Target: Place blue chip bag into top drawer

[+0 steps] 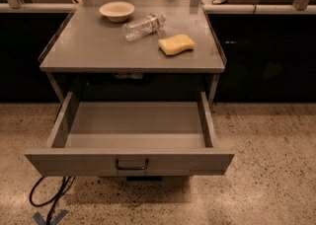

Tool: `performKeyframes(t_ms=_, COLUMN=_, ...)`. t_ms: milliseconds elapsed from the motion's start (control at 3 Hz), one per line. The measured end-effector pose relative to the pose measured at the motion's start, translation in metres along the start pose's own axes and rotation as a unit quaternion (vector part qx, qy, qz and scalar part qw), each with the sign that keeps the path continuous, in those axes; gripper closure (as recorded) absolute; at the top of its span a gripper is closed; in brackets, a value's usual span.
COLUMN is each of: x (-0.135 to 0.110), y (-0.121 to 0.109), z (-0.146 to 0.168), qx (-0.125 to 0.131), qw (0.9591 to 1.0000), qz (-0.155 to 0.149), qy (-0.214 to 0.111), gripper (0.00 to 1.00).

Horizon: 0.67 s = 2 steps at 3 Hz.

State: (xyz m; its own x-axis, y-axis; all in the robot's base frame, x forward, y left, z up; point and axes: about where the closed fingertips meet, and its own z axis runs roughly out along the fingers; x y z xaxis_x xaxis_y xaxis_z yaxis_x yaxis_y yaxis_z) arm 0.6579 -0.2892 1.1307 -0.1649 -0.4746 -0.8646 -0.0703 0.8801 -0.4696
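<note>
Camera view: gripper out of frame, so I can't tell pincer state. Top drawer (pixel 74 162) pulled open at 6 o'clock, dark handle (pixel 132 164) centred on its front. On table (pixel 94 54): bowl (pixel 116 11) at 11 o'clock, clear bottle (pixel 143 25) lying at 12, yellow sponge (pixel 176 44) at 2. I can't make out blue chip bag anywhere.

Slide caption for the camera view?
Open top drawer below table holding bowl, bottle, sponge; gripper out of frame.
</note>
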Motion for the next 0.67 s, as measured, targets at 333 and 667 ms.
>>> performKeyframes(t_ms=333, x=0.032, y=0.045, z=-0.006, qx=-0.054, qw=0.9975, qz=-0.012, qy=0.045, gripper=1.00)
performKeyframes(t_ms=667, x=0.073, y=0.105, z=-0.032, qx=-0.132, qw=0.9869, qz=-0.031, qy=0.088, gripper=1.00)
